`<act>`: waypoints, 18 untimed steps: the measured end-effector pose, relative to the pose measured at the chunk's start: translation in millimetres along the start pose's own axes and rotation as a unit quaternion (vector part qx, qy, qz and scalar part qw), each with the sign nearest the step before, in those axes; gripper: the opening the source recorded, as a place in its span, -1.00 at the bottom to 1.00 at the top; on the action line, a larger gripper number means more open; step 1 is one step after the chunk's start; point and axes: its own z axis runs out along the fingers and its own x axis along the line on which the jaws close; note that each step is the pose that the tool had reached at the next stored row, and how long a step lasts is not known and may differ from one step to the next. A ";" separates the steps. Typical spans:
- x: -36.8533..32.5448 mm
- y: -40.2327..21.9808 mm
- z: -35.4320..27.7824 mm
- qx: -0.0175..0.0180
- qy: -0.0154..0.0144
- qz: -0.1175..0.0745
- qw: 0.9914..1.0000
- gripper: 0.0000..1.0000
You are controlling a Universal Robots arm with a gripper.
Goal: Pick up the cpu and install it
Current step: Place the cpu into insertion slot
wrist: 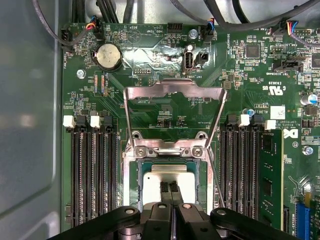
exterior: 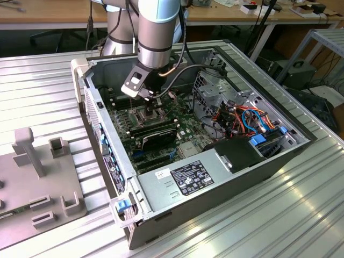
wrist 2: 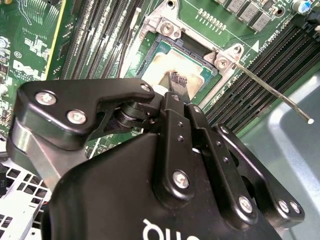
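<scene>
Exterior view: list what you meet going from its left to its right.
Grey fixture plate → pincer → orange and blue cables → metal rack.

The cpu (wrist: 150,185) is showing a dull silver-grey top with a paler smeared patch. The circuit board (wrist: 165,107) is showing green with fine white print, its memory slots (wrist: 95,170) running in black stripes. The pincer (wrist: 169,187) is looking matte black with silver screws. Orange, red and blue cables (exterior: 248,115) are brightening the grey case (exterior: 215,209). The worktop (exterior: 301,215) is gleaming in ribbed silver.
</scene>
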 end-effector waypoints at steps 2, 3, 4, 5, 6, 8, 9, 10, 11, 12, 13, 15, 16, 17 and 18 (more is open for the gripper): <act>0.1 0.0 0.1 0.000 0.000 0.000 1.000 -0.79; 0.1 0.0 0.1 0.000 0.000 0.000 1.000 -0.79; 0.1 0.0 0.1 0.000 0.000 0.000 1.000 -0.79; 0.1 0.0 0.3 0.000 0.000 0.000 1.000 -0.79; 0.1 0.0 0.3 0.000 0.000 0.000 1.000 -0.79; 0.1 0.0 0.4 0.000 0.000 0.000 1.000 -0.79; 0.1 0.0 0.4 0.000 0.000 0.000 1.000 -0.79; 0.1 0.0 0.4 0.000 0.000 0.000 1.000 -0.79; 0.1 0.0 0.5 0.000 0.000 0.000 1.000 -0.79; 0.1 0.0 0.5 0.000 0.000 0.000 1.000 -0.79; 0.1 0.0 0.5 0.000 0.000 0.000 1.000 -0.79; 0.1 0.0 0.5 0.000 0.000 0.000 1.000 -0.79; 0.1 0.0 0.5 0.000 0.000 0.000 1.000 -0.79; 0.1 0.0 0.5 0.000 0.000 0.000 1.000 -0.79; 0.1 0.0 0.4 0.000 0.000 0.000 1.000 -0.79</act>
